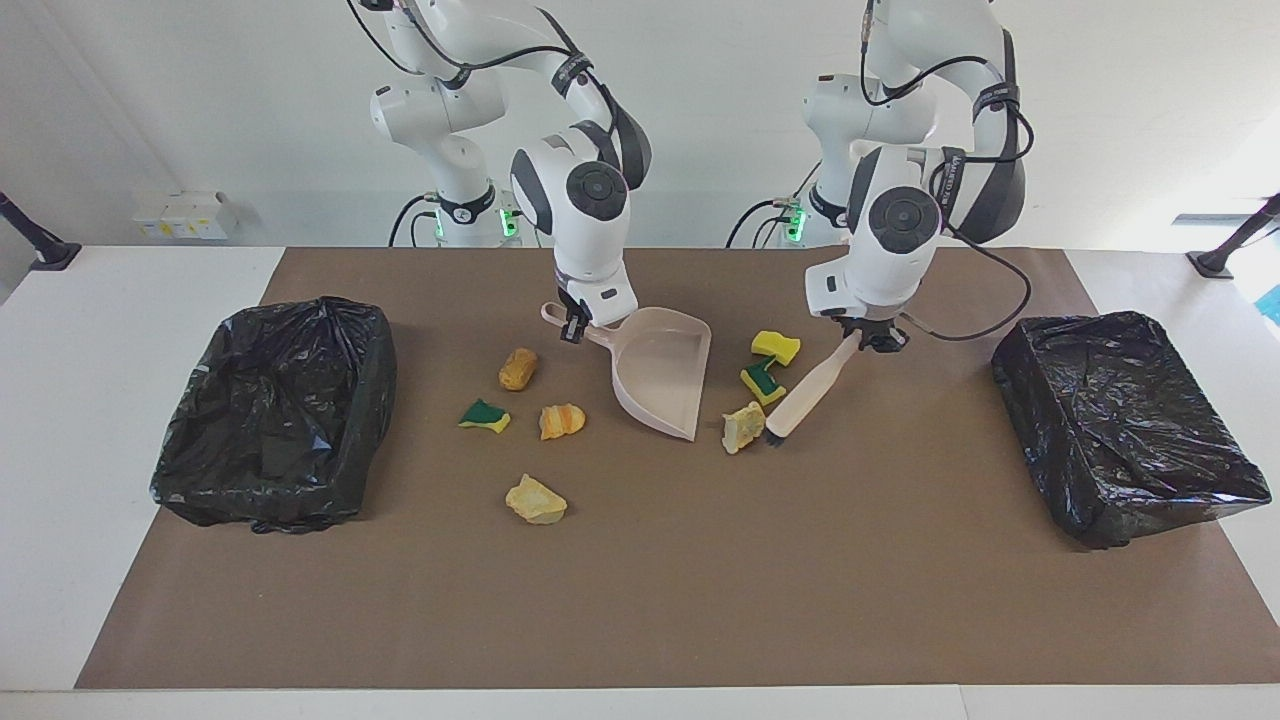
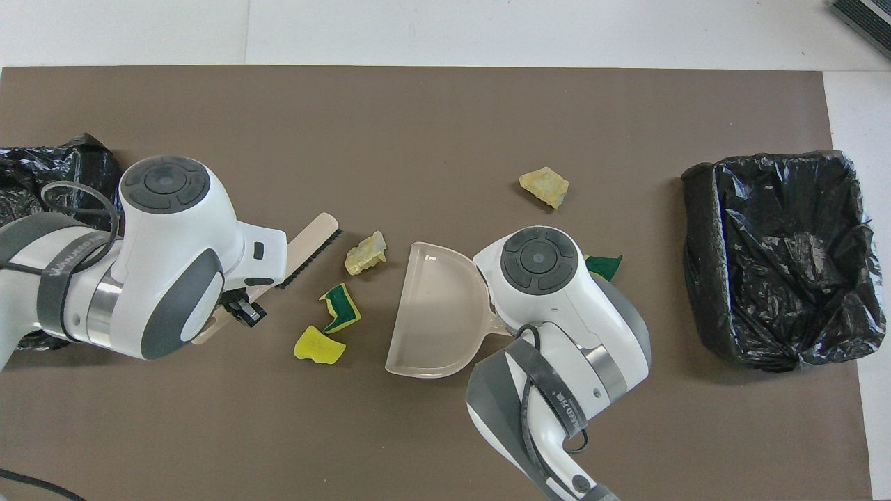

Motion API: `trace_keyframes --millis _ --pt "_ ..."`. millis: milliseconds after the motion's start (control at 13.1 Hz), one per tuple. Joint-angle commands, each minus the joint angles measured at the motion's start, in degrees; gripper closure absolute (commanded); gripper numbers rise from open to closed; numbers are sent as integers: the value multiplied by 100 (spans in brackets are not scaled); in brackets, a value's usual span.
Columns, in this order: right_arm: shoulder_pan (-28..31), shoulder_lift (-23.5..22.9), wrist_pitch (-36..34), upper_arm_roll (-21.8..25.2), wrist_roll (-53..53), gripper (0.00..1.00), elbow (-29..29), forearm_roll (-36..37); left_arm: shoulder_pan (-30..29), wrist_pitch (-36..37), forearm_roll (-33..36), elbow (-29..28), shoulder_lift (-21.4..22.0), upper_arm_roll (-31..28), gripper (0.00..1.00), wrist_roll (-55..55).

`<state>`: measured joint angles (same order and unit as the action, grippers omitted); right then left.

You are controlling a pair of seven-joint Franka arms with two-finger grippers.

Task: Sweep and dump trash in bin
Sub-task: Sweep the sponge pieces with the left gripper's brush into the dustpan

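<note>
The sweeping has only begun — the dustpan [image 1: 665,370] is empty and neither black-lined bin [image 1: 275,410] shows scraps inside. The left gripper [image 1: 868,340], right of centre in the facing view, has its jaws clamped on the brush [image 1: 808,392]; its black bristles are clear of a pale crumbly foam chunk [image 1: 742,427] just beside the pan's lip. The right gripper [image 1: 574,325] has its jaws clamped on the pan's thin handle. The trash lies on the brown counter [image 1: 640,600]: two yellow-and-green sponge pieces [image 1: 770,365] between brush and pan, four more scraps [image 1: 530,420] left of centre. The bin liners are shiny and wrinkled; the pan is smooth plastic.
</note>
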<state>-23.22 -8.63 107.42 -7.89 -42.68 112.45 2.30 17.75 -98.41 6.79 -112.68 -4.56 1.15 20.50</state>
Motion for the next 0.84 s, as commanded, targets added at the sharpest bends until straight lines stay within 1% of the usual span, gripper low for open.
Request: trace_keyframes --millis 0,152,228,304,381,457,533,685,761 --pt "28 133 51 -28 -205 100 163 -20 -26 216 15 -595 464 52 100 -1673" --pt "28 142 42 -28 -205 100 163 -20 71 349 -150 -860 648 69 100 -3280" --pt "28 142 42 -20 -240 100 163 -20 167 332 -282 -1009 745 78 100 -4220" --pt "28 133 42 -28 -275 100 163 -20 255 236 -345 -1236 885 78 100 -4856" --pt "28 142 51 -20 -328 100 163 -20 334 87 -450 -1630 1130 78 100 -5027" --pt "28 142 51 -28 -328 100 163 -20 448 -289 -468 -2087 1376 87 100 -5012" --pt "37 142 51 -28 -363 100 180 -20 475 -832 -538 -2343 1475 87 100 -4794" --pt "89 177 173 -28 -809 100 355 -46 441 -1397 -1054 -2268 1248 61 100 -3795" --pt "116 177 209 -28 -881 100 374 -55 440 -1626 -1162 -2241 1151 61 100 -3520"
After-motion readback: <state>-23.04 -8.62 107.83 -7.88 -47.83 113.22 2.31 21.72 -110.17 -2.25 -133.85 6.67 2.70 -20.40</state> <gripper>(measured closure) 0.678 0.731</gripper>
